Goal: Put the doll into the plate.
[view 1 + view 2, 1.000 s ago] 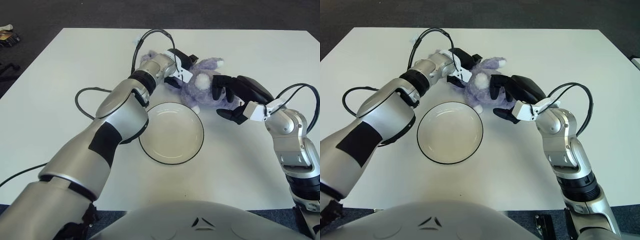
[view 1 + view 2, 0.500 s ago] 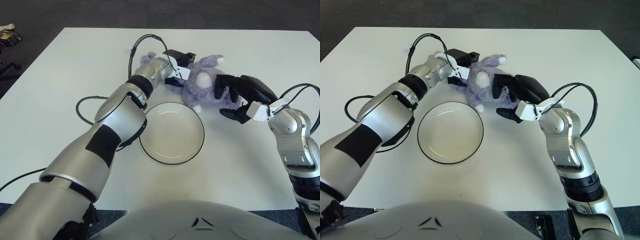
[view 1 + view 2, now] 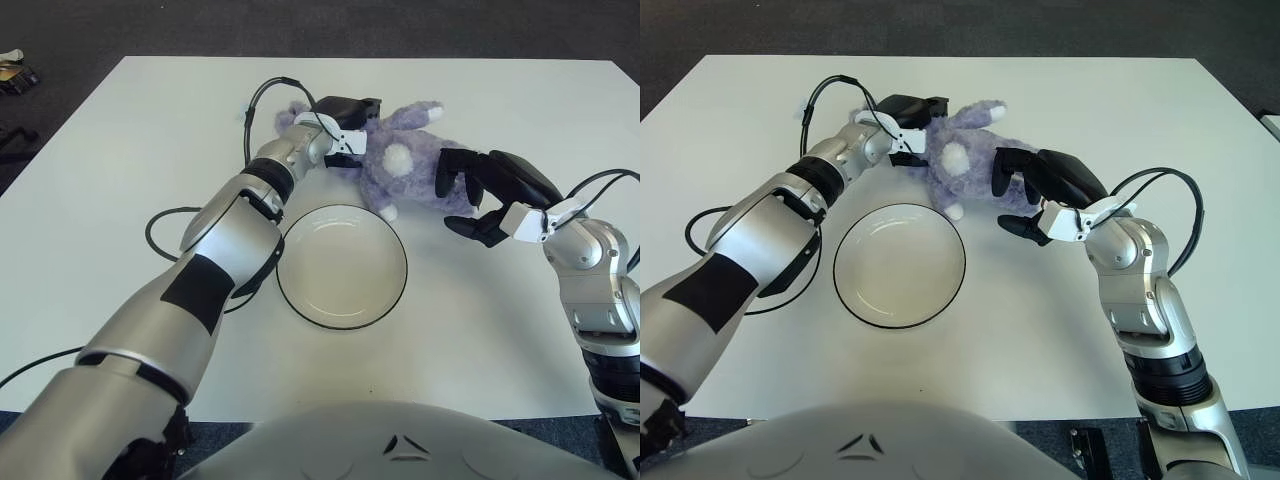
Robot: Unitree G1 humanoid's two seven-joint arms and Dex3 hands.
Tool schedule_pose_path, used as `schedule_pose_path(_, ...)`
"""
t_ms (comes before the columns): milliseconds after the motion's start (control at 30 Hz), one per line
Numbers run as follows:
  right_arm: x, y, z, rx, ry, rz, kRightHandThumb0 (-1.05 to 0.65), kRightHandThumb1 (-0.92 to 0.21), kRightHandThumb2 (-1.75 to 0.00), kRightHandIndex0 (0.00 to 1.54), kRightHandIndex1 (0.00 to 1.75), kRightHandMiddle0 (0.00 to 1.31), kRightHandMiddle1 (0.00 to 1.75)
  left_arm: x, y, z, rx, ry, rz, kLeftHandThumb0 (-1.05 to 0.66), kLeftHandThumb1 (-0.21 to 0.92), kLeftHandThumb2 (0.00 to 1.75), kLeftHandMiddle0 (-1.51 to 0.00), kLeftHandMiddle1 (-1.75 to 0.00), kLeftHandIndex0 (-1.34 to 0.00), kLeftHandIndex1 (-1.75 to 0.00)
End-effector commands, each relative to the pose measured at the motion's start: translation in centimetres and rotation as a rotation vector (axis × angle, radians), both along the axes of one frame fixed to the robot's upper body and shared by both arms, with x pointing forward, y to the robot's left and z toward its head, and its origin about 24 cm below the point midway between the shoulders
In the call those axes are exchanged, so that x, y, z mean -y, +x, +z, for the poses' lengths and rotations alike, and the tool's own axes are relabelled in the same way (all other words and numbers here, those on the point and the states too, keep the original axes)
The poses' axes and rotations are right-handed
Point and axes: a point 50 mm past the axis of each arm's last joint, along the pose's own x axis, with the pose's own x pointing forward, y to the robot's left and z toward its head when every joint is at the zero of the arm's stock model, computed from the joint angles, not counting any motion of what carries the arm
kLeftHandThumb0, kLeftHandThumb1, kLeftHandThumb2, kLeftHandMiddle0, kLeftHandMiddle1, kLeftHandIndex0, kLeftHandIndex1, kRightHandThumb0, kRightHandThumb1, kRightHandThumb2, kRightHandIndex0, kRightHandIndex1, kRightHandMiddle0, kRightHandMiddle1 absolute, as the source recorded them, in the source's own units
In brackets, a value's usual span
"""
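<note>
On the white table [image 3: 120, 150], our left hand [image 3: 343, 115] is closed on the head end of the purple doll [image 3: 400, 165], which lies just beyond the far rim of the empty plate [image 3: 341, 267]. Our right hand [image 3: 485, 187] is at the doll's right side, fingers curled against it, though we cannot tell whether they actually grip.

A white table [image 3: 120, 170] is filling most of the frame. Dark carpet [image 3: 300, 25] is showing along the top edge. A small object [image 3: 14, 70], too unclear to identify, is lying at the upper left.
</note>
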Motion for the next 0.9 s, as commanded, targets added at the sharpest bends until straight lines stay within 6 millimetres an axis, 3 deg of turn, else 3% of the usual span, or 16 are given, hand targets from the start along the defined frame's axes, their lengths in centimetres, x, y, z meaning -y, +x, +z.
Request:
schedule_pose_path(0,0.6,0.1,0.2,0.038,-0.032,-0.018,-0.01,-0.21,-1.39,0.70,1.75,0.56,1.56,-0.4,0.2,0.4,0.015,-0.101,0.044,0.55,0.13,1.54,-0.76,-1.75,-0.93,-1.75)
schedule_pose_path(367,1.5,0.8,0.4,0.079,-0.059,-0.051,-0.01,-0.20,-1.42,0.71,1.75,0.53,1.62,-0.7,0.2,0.7,0.049,-0.229,0.098,0.53,0.15,1.51,-0.74,-1.75,-0.95,-1.75)
schedule_pose_path(867,3.7,3.4,3.6,0.157,-0.100,-0.201,-0.01,-0.12,-1.50,0.77,1.75,0.60,1.59,-0.8,-0.1,1.1,0.148,-0.413,0.162,0.52,0.18,1.48,-0.72,-1.75,-0.97,-1.75)
